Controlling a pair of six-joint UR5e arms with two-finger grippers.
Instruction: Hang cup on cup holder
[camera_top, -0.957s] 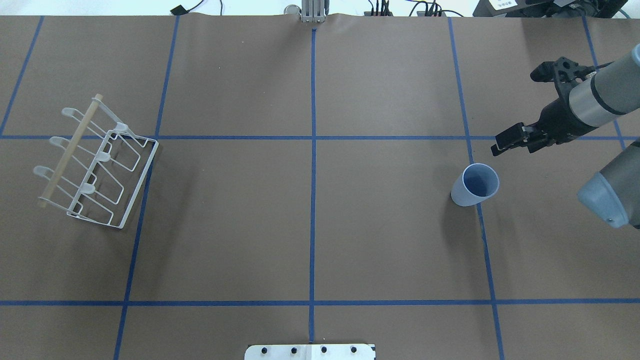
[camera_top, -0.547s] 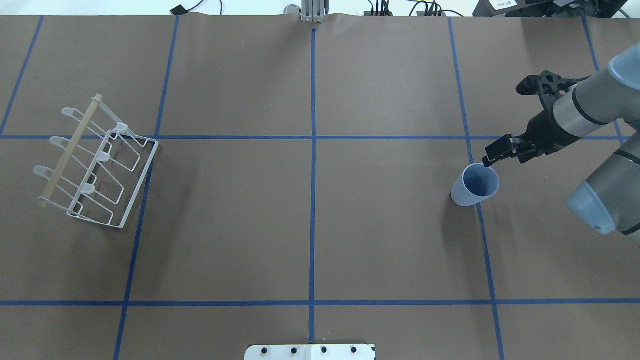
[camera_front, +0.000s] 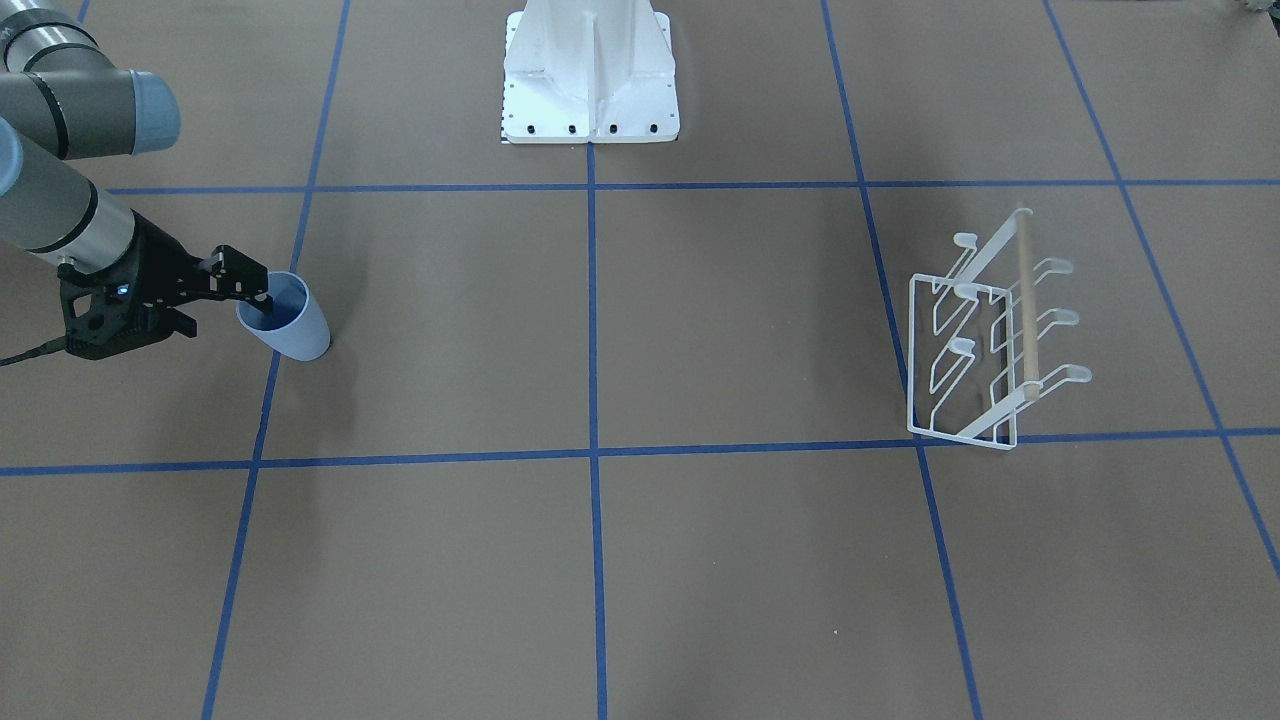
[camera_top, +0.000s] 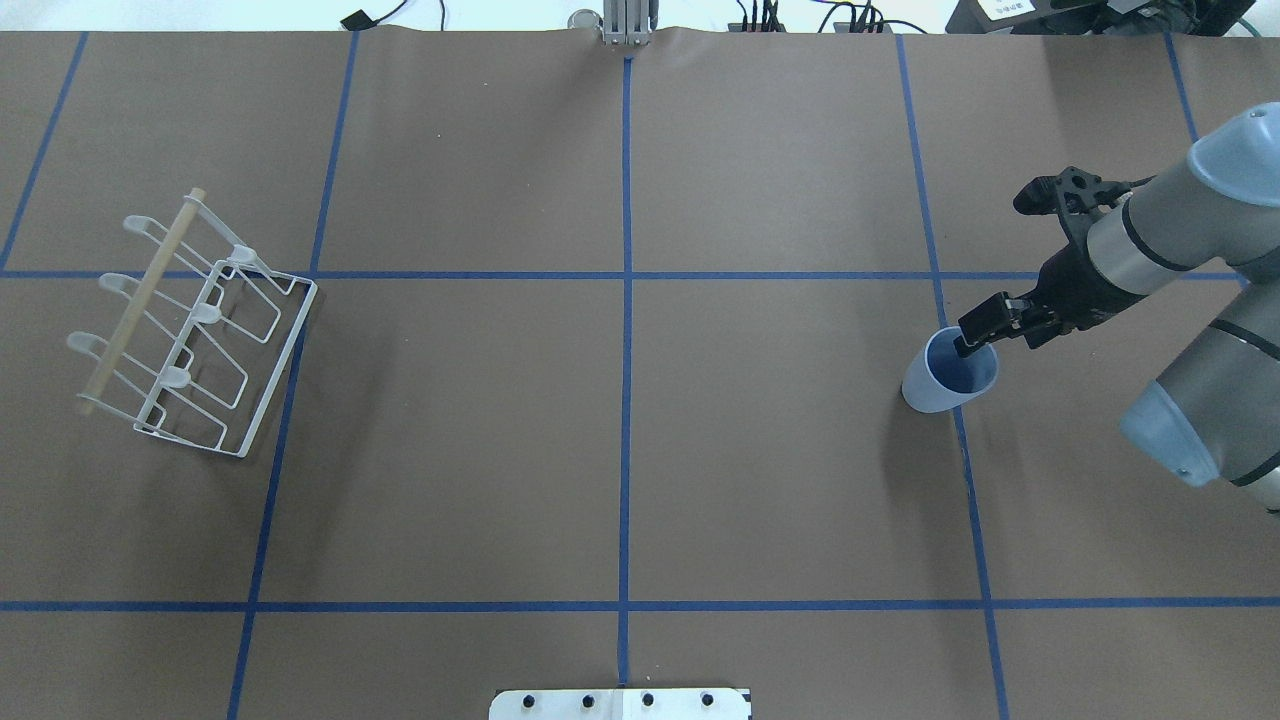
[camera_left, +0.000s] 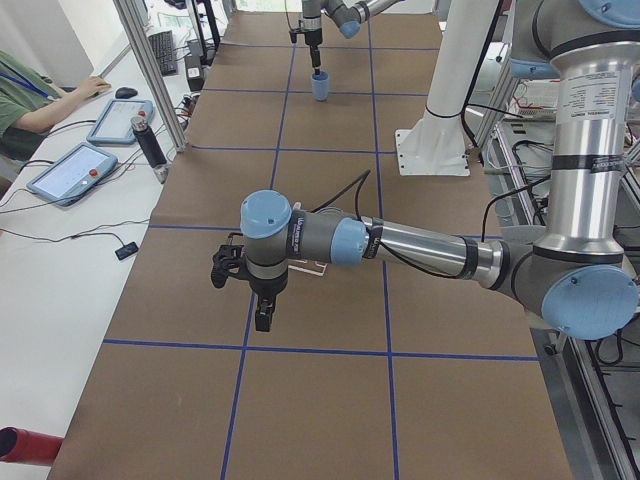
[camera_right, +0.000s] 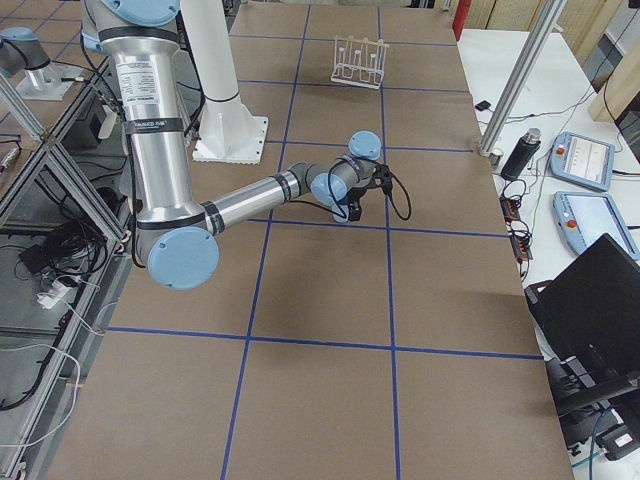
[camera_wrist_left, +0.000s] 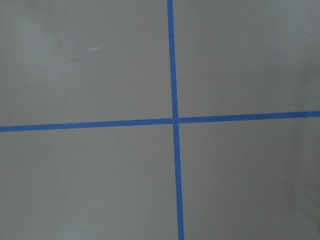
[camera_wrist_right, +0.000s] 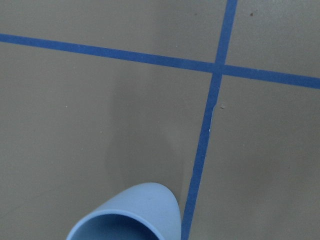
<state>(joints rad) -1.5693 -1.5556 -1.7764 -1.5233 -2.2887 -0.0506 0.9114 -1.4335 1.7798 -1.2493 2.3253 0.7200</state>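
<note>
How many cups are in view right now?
1: the cup stands upright on the robot's right, with the right gripper at its rim. The cup holder holds none.

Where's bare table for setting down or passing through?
Bare: the whole middle, both sides of the centre tape line, between the cup holder and the cup. Crowded only around the cup, with the right gripper at its rim.

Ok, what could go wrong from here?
1. The right gripper has its fingers at the rim of the freestanding cup; closing off-centre could tip it.
2. The cup holder sits far across the table, so a thin rim pinch might slip on the long carry.
</note>
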